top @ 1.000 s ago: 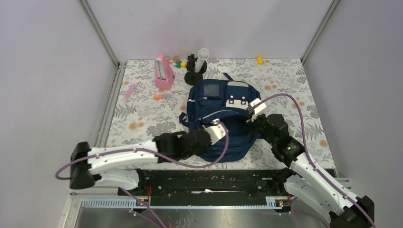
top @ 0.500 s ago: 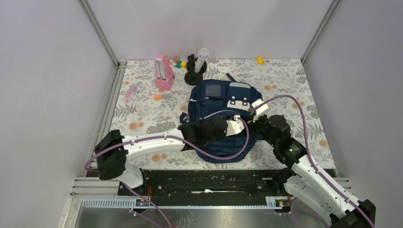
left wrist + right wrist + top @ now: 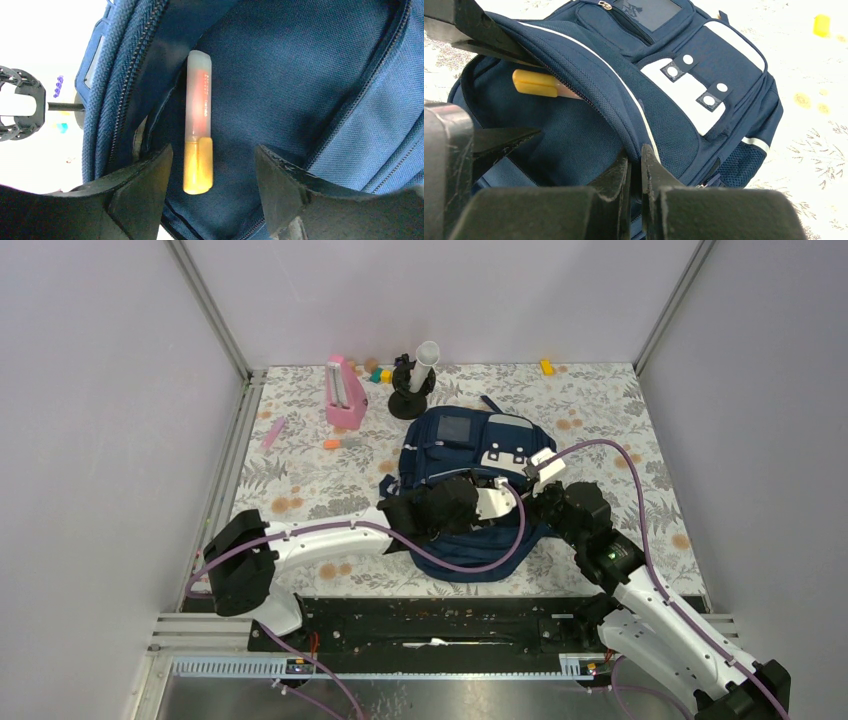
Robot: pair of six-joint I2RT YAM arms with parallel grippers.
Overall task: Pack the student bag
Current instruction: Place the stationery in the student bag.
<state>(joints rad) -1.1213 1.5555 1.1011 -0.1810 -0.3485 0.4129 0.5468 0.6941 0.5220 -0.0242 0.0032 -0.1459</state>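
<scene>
The student bag [image 3: 470, 445] lies flat mid-table, navy with white-grey patches, its main compartment unzipped. My right gripper [image 3: 635, 155] is shut on the edge of the bag's upper flap [image 3: 589, 75] and holds it lifted. My left gripper [image 3: 212, 152] reaches into the opening with its jaws open. A marker [image 3: 198, 120] with a yellow cap and a translucent pinkish body lies loose on the bag's inner fabric [image 3: 300, 75], just ahead of the left fingers and touching neither. In the right wrist view the marker's yellow end [image 3: 534, 83] shows under the raised flap.
Behind the bag stand a black holder with a white tube [image 3: 412, 390] and a pink stand [image 3: 343, 395]. A pink pen [image 3: 272, 432], a small orange piece [image 3: 332, 444], small coloured blocks [image 3: 380, 374] and a yellow block [image 3: 546, 367] lie on the floral mat. Walls close three sides.
The left arm swung right into the bag's opening. Its jaws then opened and let go of the marker, which now lies inside. The right gripper keeps holding the flap.
</scene>
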